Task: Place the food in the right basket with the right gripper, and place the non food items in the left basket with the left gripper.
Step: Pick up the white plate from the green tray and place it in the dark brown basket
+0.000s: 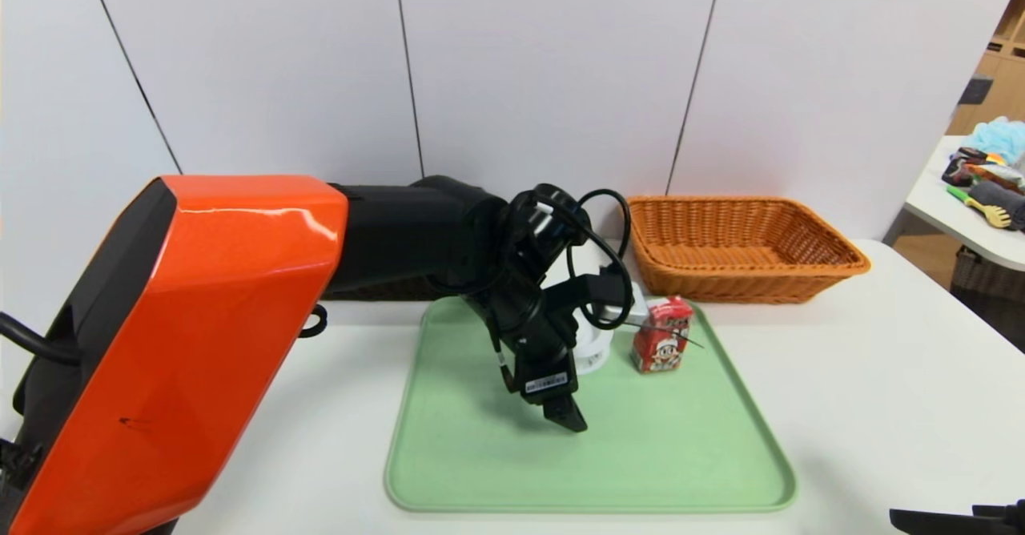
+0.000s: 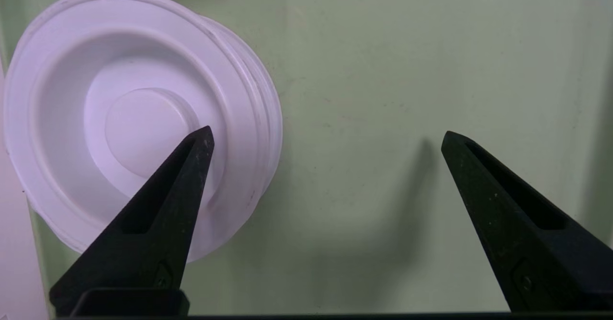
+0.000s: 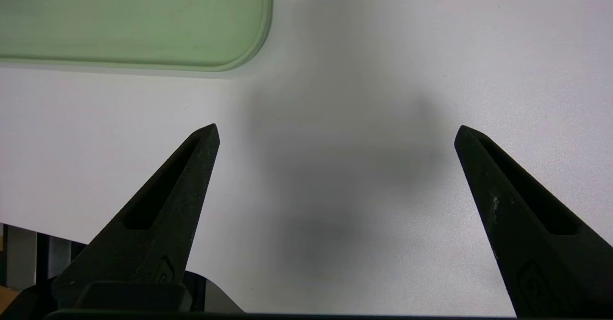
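A small red drink carton (image 1: 661, 335), the food, stands upright on the green tray (image 1: 480, 471), towards its far side. Just left of it lies a round white spool-like disc (image 1: 594, 349), partly hidden behind my left gripper (image 1: 570, 416). That gripper hangs open over the tray, pointing down. In the left wrist view one finger overlaps the disc (image 2: 139, 119), and the left gripper (image 2: 328, 133) has the disc's right rim and bare tray between its fingers. The orange-tan right basket (image 1: 741, 243) sits empty behind the tray. My arm hides most of the dark left basket (image 1: 384, 288). The right gripper (image 3: 337, 127) is open over bare table.
The white table (image 1: 865, 407) carries the tray and both baskets. In the head view the right gripper (image 1: 953, 519) shows at the near right corner. The right wrist view catches a tray corner (image 3: 134, 23). A side table with clutter (image 1: 985, 174) stands at the far right.
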You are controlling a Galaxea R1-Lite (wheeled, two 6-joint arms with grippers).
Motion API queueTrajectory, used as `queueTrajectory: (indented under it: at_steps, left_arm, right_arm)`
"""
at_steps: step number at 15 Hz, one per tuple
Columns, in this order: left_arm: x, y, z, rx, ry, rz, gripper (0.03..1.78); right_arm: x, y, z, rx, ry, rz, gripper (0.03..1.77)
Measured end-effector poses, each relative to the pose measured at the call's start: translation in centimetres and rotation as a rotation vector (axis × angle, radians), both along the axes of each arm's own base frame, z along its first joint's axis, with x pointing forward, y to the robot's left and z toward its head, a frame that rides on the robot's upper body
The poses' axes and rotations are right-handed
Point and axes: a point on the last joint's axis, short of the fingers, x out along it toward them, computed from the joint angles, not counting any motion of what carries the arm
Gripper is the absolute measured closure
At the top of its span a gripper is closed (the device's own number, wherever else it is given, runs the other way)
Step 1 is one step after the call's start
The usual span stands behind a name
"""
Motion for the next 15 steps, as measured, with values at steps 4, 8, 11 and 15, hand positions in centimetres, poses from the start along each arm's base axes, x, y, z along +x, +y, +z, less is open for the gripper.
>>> queueTrajectory:
  at_steps: [4, 8, 11, 15]
  left_arm:
    - [0.14, -0.10, -0.26, -0.001, 0.001, 0.001, 0.12]
    - [0.21, -0.17, -0.50, 0.001, 0.005, 0.001, 0.12]
    - [0.27, -0.23, -0.66, 0.002, 0.007, 0.001, 0.12]
    - [0.35, -0.31, -0.76, -0.002, 0.007, 0.007, 0.12]
  right_arm:
    - [0.00, 0.00, 0.00, 0.000, 0.000, 0.000, 0.10]
    - [-0.08, 0.01, 0.03, 0.000, -0.003, 0.000, 0.10]
    - [-0.08, 0.01, 0.03, -0.001, -0.004, 0.000, 0.10]
    - [-0.08, 0.01, 0.05, -0.001, -0.005, 0.000, 0.10]
